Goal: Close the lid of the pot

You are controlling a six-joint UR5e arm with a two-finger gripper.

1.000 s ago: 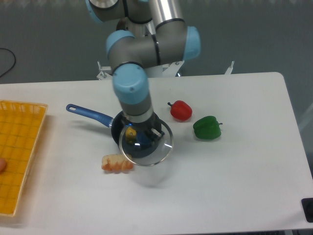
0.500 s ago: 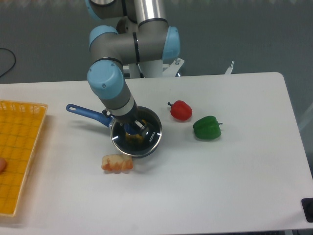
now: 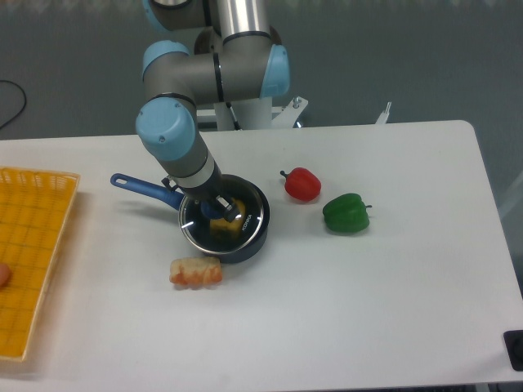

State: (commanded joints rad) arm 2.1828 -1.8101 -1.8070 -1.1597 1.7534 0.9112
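The dark pot [image 3: 259,234] stands left of the table's middle, and its blue handle [image 3: 145,187] points left and back. Something yellow lies inside it. The clear glass lid [image 3: 237,227] hovers over the pot's mouth, slightly tilted and shifted a little to the left of the rim. My gripper [image 3: 216,209] comes down from the arm above and is shut on the lid's blue knob, which its fingers mostly hide. Whether the lid's rim touches the pot cannot be told.
A red pepper [image 3: 302,184] and a green pepper [image 3: 346,213] lie right of the pot. An orange-white food piece [image 3: 195,273] lies just in front of it. A yellow basket [image 3: 33,253] sits along the left edge. A black object [image 3: 515,349] shows at the bottom right corner.
The arm has carried the lid leftward and back, from hanging off the pot's front right to sitting over its mouth. The pot and the peppers have not moved.
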